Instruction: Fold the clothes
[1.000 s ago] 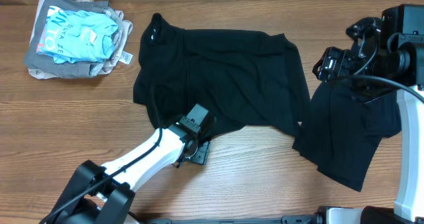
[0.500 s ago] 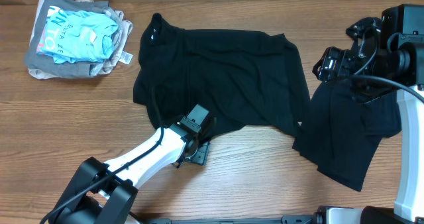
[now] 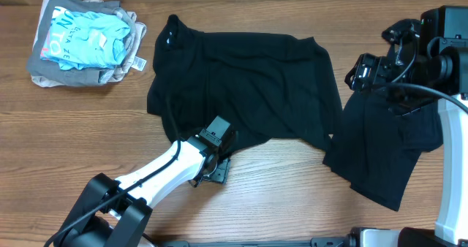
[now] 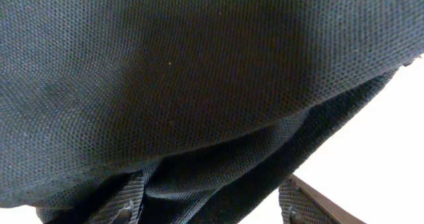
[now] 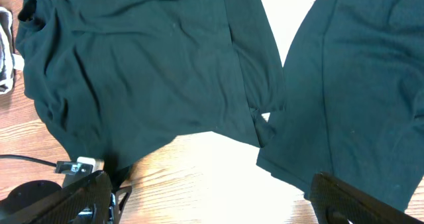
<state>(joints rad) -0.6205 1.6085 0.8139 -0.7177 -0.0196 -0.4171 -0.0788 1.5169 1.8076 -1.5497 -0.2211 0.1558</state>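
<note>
black shirt [image 3: 248,79] lies mid-table, its hem toward the front edge bunched at the left gripper [image 3: 219,136] (clamped or not, i cannot tell); a shallow pinch could slip when lifted. right gripper [image 5: 211,181] hangs spread wide beside another black garment [image 3: 380,152] by the right edge.

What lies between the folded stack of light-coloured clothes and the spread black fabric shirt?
Only a narrow strip of bare wooden table, seen overhead, separates the folded stack from the black shirt.
</note>
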